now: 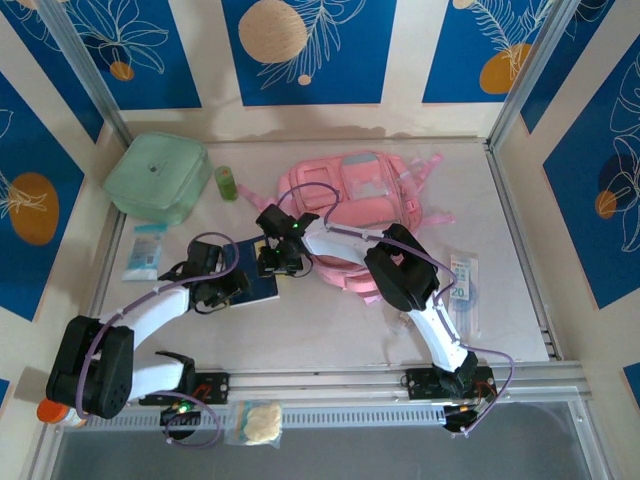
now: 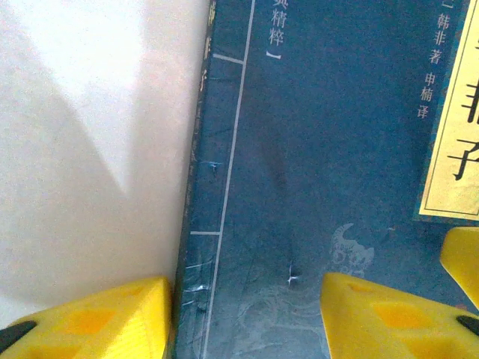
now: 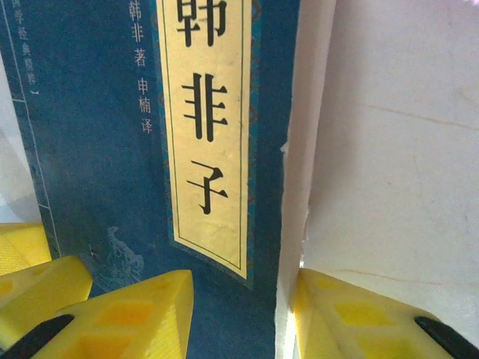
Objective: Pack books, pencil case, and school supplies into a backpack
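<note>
Left jaws released, astride the spine edge of the navy book (image 2: 314, 187); right jaws released too, astride its other edge, table (image 2: 90, 149) underneath.

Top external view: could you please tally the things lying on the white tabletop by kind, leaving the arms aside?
Pink backpack: 1
Navy book: 1
Mint-green lidded box: 1
Green bottle: 1
Flat packets: 2 (left packet, right packet)
Total: 6

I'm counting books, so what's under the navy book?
Pale table shows beside the navy book. Directly beneath is covered by the book itself, so anything lying there is hidden.
</note>
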Controlling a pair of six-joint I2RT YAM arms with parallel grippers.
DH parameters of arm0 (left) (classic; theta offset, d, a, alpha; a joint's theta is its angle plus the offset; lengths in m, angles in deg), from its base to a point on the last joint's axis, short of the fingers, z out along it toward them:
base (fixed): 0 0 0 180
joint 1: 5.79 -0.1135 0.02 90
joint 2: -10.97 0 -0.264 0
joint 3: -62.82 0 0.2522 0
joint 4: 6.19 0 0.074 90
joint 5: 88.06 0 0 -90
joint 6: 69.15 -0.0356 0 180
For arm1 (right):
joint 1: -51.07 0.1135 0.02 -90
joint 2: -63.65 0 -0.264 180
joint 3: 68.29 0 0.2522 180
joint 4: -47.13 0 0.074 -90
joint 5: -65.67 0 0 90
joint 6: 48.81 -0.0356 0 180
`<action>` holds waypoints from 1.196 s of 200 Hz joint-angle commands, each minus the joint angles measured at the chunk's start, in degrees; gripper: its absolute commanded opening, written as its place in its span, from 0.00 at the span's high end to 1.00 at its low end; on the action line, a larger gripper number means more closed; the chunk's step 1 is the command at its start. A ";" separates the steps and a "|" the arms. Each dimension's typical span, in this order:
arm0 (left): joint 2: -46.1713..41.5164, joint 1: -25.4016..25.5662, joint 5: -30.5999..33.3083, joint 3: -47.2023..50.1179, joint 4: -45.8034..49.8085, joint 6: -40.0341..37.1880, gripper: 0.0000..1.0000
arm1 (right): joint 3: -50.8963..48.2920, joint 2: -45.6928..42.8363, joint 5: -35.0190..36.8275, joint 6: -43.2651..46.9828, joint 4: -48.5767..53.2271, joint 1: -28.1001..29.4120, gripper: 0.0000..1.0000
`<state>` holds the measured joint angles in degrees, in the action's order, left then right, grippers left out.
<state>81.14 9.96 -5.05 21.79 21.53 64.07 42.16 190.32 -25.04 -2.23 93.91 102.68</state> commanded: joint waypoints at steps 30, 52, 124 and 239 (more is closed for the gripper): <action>0.72 -0.04 -2.45 0.86 -1.83 -0.16 0.45 | 3.79 -3.01 -3.46 2.33 2.66 0.85 0.61; 0.27 -0.05 -3.18 1.07 -2.33 0.06 0.45 | 4.01 -4.37 -4.31 2.78 2.68 0.81 0.61; -0.02 -0.02 -3.66 1.00 -2.32 -0.17 0.45 | 3.89 -4.98 -5.78 2.31 2.94 0.65 0.68; -4.26 -0.01 -2.90 0.14 0.70 -0.35 0.42 | 0.88 -8.14 -6.54 2.03 0.67 0.05 0.95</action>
<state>79.34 9.85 -5.84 22.03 21.97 64.05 44.54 186.63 -28.75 -0.51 95.94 102.48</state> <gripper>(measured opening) 0.569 0.073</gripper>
